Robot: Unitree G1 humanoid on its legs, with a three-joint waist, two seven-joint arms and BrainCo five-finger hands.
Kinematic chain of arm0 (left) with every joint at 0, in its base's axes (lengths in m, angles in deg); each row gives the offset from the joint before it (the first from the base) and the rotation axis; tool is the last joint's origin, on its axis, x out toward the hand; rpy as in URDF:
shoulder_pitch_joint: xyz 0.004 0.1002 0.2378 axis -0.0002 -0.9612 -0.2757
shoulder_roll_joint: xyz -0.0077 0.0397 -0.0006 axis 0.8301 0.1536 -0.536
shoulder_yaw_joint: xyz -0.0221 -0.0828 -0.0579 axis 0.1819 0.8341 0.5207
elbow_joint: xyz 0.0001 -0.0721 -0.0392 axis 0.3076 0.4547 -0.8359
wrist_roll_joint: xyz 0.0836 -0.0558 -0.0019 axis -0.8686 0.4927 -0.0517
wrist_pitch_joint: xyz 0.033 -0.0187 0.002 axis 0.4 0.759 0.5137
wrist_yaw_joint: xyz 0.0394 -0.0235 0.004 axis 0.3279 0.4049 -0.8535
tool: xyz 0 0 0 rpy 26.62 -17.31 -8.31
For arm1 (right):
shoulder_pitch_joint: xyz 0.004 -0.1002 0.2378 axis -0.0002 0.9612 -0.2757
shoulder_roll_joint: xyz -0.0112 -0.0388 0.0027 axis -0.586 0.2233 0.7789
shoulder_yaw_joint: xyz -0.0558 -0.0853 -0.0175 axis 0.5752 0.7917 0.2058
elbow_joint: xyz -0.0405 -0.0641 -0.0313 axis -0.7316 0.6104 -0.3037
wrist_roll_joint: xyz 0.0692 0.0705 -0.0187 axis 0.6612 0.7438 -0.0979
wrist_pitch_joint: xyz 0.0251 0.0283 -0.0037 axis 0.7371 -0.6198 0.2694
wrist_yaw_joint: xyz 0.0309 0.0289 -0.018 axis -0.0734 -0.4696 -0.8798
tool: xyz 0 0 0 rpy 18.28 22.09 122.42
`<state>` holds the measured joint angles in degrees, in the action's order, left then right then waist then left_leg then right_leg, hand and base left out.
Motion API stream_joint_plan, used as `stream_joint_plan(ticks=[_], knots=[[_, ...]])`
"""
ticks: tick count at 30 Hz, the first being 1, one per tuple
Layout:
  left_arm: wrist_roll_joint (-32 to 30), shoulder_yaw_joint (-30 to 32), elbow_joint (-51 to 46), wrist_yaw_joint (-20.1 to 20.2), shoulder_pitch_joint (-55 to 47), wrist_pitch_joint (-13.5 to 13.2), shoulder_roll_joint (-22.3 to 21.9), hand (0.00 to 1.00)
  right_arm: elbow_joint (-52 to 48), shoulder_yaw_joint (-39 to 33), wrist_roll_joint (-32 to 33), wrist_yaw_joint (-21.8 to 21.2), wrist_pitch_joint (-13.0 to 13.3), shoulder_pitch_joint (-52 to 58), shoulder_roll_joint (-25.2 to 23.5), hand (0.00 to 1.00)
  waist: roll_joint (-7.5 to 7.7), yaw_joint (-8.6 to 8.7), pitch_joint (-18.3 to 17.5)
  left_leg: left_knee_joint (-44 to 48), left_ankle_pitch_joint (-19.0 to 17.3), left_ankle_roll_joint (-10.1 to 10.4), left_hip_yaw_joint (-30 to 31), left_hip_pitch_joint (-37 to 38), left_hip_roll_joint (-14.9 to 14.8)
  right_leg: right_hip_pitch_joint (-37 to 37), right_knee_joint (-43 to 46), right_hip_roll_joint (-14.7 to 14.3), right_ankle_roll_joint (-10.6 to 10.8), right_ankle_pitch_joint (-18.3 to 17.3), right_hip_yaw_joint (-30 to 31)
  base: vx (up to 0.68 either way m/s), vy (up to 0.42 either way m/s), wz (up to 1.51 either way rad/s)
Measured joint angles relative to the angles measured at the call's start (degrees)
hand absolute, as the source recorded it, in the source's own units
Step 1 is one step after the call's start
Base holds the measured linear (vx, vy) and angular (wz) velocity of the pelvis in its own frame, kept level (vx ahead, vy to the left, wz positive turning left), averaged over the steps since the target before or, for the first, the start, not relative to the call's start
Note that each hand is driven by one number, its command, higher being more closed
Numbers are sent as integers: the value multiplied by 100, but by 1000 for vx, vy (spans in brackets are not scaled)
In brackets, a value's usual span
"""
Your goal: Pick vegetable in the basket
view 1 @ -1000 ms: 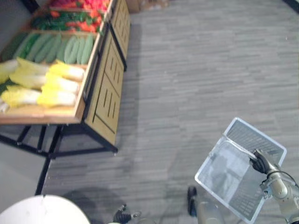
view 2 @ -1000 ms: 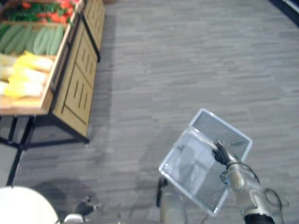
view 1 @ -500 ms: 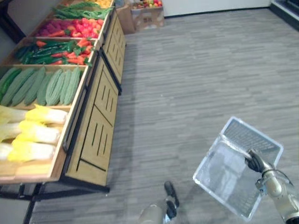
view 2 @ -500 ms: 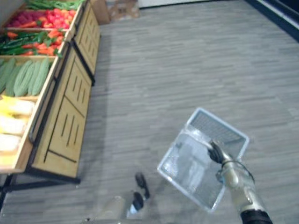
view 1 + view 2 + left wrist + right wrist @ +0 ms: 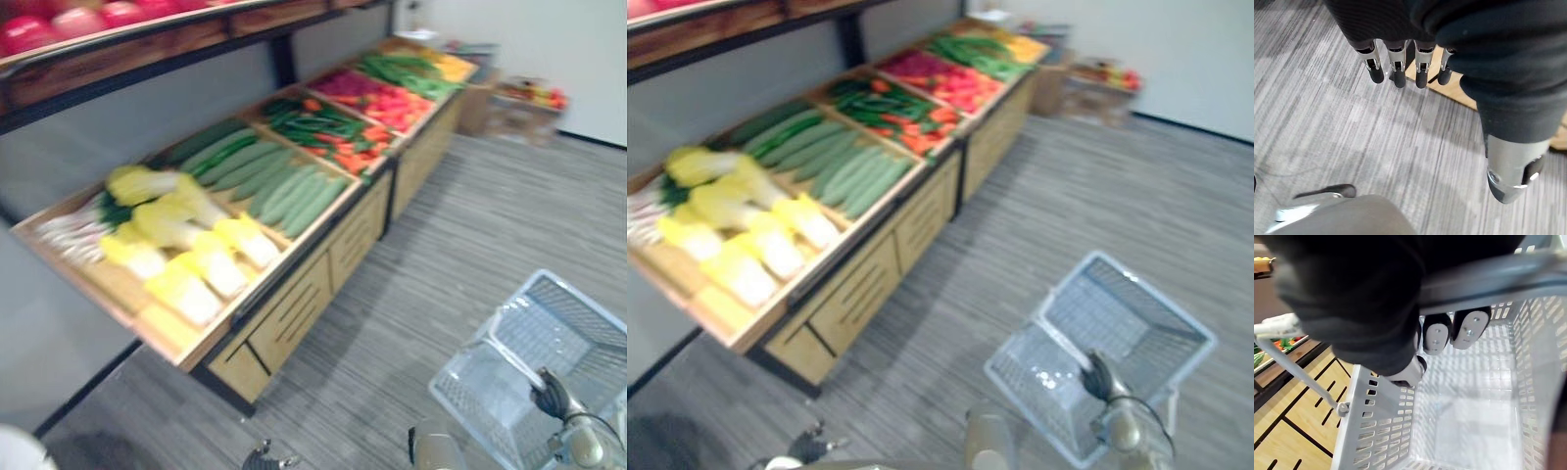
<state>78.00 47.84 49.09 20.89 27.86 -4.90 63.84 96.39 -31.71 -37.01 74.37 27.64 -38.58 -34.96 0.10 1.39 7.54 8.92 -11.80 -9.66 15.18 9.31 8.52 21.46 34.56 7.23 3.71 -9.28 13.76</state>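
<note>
My right hand [image 5: 552, 396] is shut on the handle [image 5: 1488, 276] of a clear plastic basket [image 5: 578, 328], which hangs at the lower right above the floor. Nothing lies inside the basket [image 5: 1469, 416]. To the left stands a wooden vegetable stand [image 5: 294, 304]. Its bins hold yellow cabbages [image 5: 186, 255], long green gourds [image 5: 279, 181], green and red peppers [image 5: 328, 122] and red vegetables [image 5: 392, 98]. My left hand [image 5: 1396, 63] hangs open with straight fingers above the floor, near the foot of the stand, holding nothing.
An upper shelf [image 5: 147, 39] with red produce runs over the stand. A cardboard box [image 5: 529, 98] sits on the floor past the stand's far end by the wall. Grey plank floor [image 5: 460, 225] lies between the stand and the basket.
The camera has swung up and toward the stand, so the whole picture has shifted. My right hand keeps its hold on the basket handle.
</note>
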Motion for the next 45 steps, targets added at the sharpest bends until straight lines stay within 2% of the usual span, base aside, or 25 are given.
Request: stream_joint_plan(ticks=[1, 3, 4, 5, 6, 7, 8, 9, 11, 13, 15, 16, 17, 19, 22, 28, 30, 32, 35, 36, 38, 41, 43, 44, 45], knots=[[0, -2, 0, -17, 12, -3, 15, 0, 103, -73, 11, 4, -4, -14, -43, 100, 6, -8, -32, 85, -101, 30, 162, -2, 6, -20, -500, 6, 16, 36, 227, 359, -376, 141], [9, 186, 2, -60, -43, -5, 16, 0, 636, -422, 156, 7, -55, -40, -302, 100, 155, -156, -47, 512, -595, 204, 832, -4, -46, -212, -1888, 112, 184, 139, 531, 336, -372, 137], [14, 290, -1, -66, -48, -4, 8, 0, 782, -563, 182, 7, -67, -26, -407, 100, 171, -180, -51, 603, -737, 245, 986, -12, -74, -282, -2052, 156, 224, 163, 529, 281, -379, 132], [55, 420, -3, -97, -84, -3, 18, 0, 1052, -739, 254, 7, -80, -10, -566, 100, 265, -171, -68, 747, -937, 335, 1260, -21, -122, -338, -2101, 196, 292, 204, 412, 457, -637, 166], [75, 673, -2, -136, -127, 11, 29, 0, 1548, -1094, 472, 4, -116, 24, -800, 100, 343, -154, -138, 928, -1253, 506, 1674, -20, -327, -402, -1921, 201, 785, 622, -6, 478, -651, 169], [83, 807, -4, -151, -176, 10, -27, 0, 1734, -1306, 565, 6, -161, 20, -884, 100, 270, -178, -149, 1008, -1294, 590, 1664, -30, -466, -400, -1775, 165, 828, 784, -234, 483, -631, 166], [172, 1070, -13, -177, -251, 3, -228, 0, 2063, -1748, 777, 47, -281, -107, -964, 100, 86, -200, -152, 1214, -1234, 703, 1489, -146, -787, -362, -1419, 3, 641, 643, -609, 379, -474, 117], [280, 1298, 11, -197, -284, 18, -354, 0, 2281, -2000, 926, 55, -360, -220, -996, 100, -52, -183, -160, 1485, -1010, 911, 1273, -318, -928, -377, -1164, -17, 477, 477, -931, 346, -460, 108], [314, 1547, 74, -213, -267, 42, -476, 0, 2339, -2172, 1161, 96, -431, -222, -1015, 100, -133, -147, -125, 1868, -603, 975, 790, -572, -1054, -566, -1082, 32, 292, 363, -1320, 224, -339, 93], [474, 1810, 111, -230, -280, 36, -529, 0, 2365, -2499, 1318, 168, -510, -122, -1140, 100, -104, -150, -92, 2270, 146, 1136, -239, -726, -1337, -1064, -1111, 205, 71, 224, -1762, 227, -374, 111], [497, 1902, 106, -234, -325, 31, -543, 0, 2463, -2756, 1556, 262, -522, -27, -1171, 100, -75, -121, -87, 2398, 223, 1149, -1309, -829, -1650, -1520, -1294, 373, -3, 84, -2151, 138, -289, 113], [502, 1948, 55, -238, -341, 25, -543, 0, 2464, -2886, 1753, 283, -509, -36, -1169, 100, -41, -106, -88, 2228, 280, 1126, -1726, -944, -1685, -1619, -1390, 471, 135, -141, -2268, 39, -165, 90], [503, 1960, 62, -244, -331, 32, -572, 0, 2481, -2980, 1795, 286, -509, -79, -1145, 100, -92, -85, -68, 2128, 305, 1133, -1841, -1005, -1732, -1620, -1343, 469, 124, -171, -2347, -24, -83, 78], [503, 2058, 58, -242, -405, 28, -570, 0, 2569, -3152, 1931, 259, -510, -185, -1154, 100, -56, -32, -90, 1714, 280, 1200, -2041, -949, -1737, -1590, -1360, 539, 132, -247, -2423, -47, -12, 51], [501, 2047, 55, -242, -415, 30, -566, 0, 2566, -3363, 1939, 238, -504, -245, -1071, 100, -58, 17, -89, 813, 344, 1361, -2319, -818, -1639, -1467, -1581, 594, 314, -133, -2442, -76, 57, 45], [502, 1653, -346, -279, -320, 20, -473, 0, 2578, -3174, 1932, 240, -502, -483, -1011, 100, -115, -22, -90, 306, 243, 1528, -2598, -880, -1580, -1583, -2565, 458, 415, 590, -2352, -60, 115, 8], [488, 1589, -512, -356, -258, 20, -396, 0, 2576, -3109, 1927, 242, -499, -508, -1007, 100, -117, -12, -95, 200, 118, 1465, -2716, -760, -1483, -1687, -2740, 466, 493, 761, -2233, -47, 131, -28], [439, 1480, -661, -436, -229, -6, -350, 0, 2576, -3082, 1927, 250, -499, -514, -1007, 100, -118, -6, -94, 108, -22, 1403, -2732, -629, -1377, -1651, -2604, 511, 498, 759, -2128, -35, 150, -19], [373, 1267, -1129, -476, -179, -2, -232, 0, 2564, -2877, 1921, 256, -501, -493, -1005, 100, -22, 0, -44, 103, -237, 1218, -2880, -489, -1135, -1216, -1604, 808, 446, 672, -1891, -57, 144, -20], [308, 1267, -1516, -528, -216, 4, -127, 0, 2563, -2663, 1913, 261, -506, -451, -1035, 100, 14, 13, -9, 86, -250, 1175, -2883, -415, -1063, -881, -897, 882, 224, 768, -1780, -35, 119, -3], [175, 1278, -1969, -688, -271, -2, 45, 0, 2565, -2483, 1900, 264, -515, -321, -1113, 100, 73, 6, 23, 6, -211, 1189, -2882, -278, -1033, -807, -614, 900, 121, 841, -1750, 20, 124, -2], [-12, 1607, -2734, -1006, -194, -22, 293, 0, 2573, -2188, 1893, 267, -517, -233, -1168, 100, 133, 5, 74, -127, -135, 1138, -2886, -201, -1057, -887, -797, 863, 105, 853, -1817, 109, 53, -3], [-12, 1684, -3042, -1150, -48, -31, 292, 0, 2596, -2147, 1907, 268, -515, -199, -1191, 100, 97, 10, 126, -143, -114, 1145, -2863, -199, -1127, -879, -780, 806, 53, 888, -1839, 113, -12, 9], [-16, 1683, -3279, -1258, 93, -41, 281, 0, 2619, -2128, 1921, 266, -514, -187, -1216, 100, 58, 10, 235, -170, -98, 1154, -2772, -107, -1246, -773, -526, 702, -90, 870, -1791, 160, -67, 37], [-17, 1653, -3478, -1355, 208, -89, 242, 0, 2631, -2125, 1921, 264, -515, -132, -1299, 100, 35, 17, 238, -170, -81, 1183, -2678, -82, -1380, -881, -866, 475, -71, 701, -1678, 189, -109, 41]])
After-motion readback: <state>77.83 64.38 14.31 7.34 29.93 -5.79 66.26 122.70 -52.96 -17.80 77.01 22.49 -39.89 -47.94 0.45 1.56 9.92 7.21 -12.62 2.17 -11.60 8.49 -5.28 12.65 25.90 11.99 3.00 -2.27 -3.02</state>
